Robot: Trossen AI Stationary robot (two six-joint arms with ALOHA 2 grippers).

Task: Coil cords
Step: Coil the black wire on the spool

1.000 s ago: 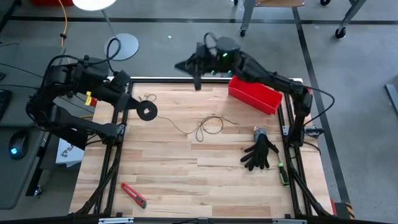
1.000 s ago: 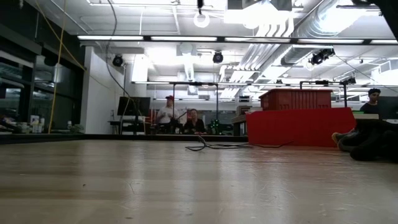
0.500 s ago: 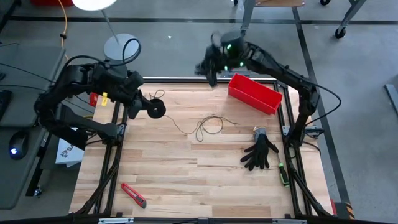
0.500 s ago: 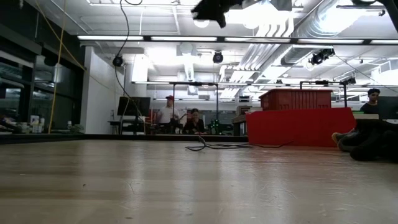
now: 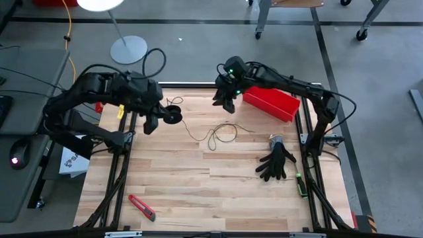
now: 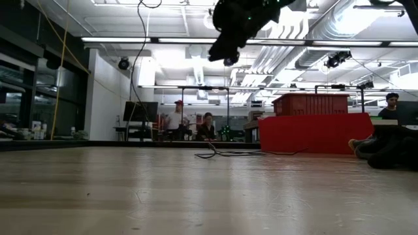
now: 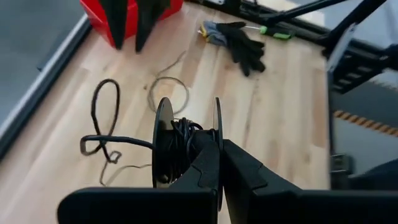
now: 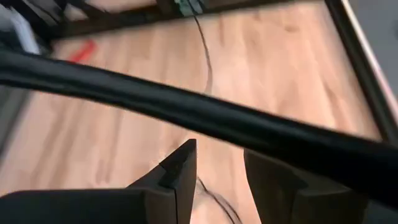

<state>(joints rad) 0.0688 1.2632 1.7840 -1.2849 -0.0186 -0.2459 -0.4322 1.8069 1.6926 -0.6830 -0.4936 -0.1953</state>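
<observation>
A small black spool [image 5: 173,114] hangs above the table's far left part, with my left gripper [image 5: 158,118] shut on it. Dark cord is wound on its core [image 7: 183,134]. A thin cord [image 5: 221,135] trails from the spool and lies in loose loops on the wood at the table's middle; the low view also shows the cord [image 6: 222,153]. A thicker dark loop [image 7: 102,118] hangs beside the spool. My right gripper [image 5: 225,102] is open in the air above the far edge, next to the red bin; its fingers [image 8: 180,168] hold nothing. My left gripper pinches one flange of the spool [image 7: 217,127] between its two fingers, at the flange's rim. The fingers slant down from the table's left side. The spool stands on edge, lifted clear of the table, and the cord runs slack from it down to the wood.
A red bin [image 5: 271,100] stands at the far right. A black glove [image 5: 276,162] and a green-handled tool [image 5: 301,184] lie at the right, and a red utility knife [image 5: 142,207] lies near the front left. People sit in the room behind [image 6: 192,124].
My left gripper has carried the spool toward the table's right and rolled, so the spool has turned from flat-face-up to standing on edge. My right gripper has come down from beyond the far edge toward the table and has opened.
</observation>
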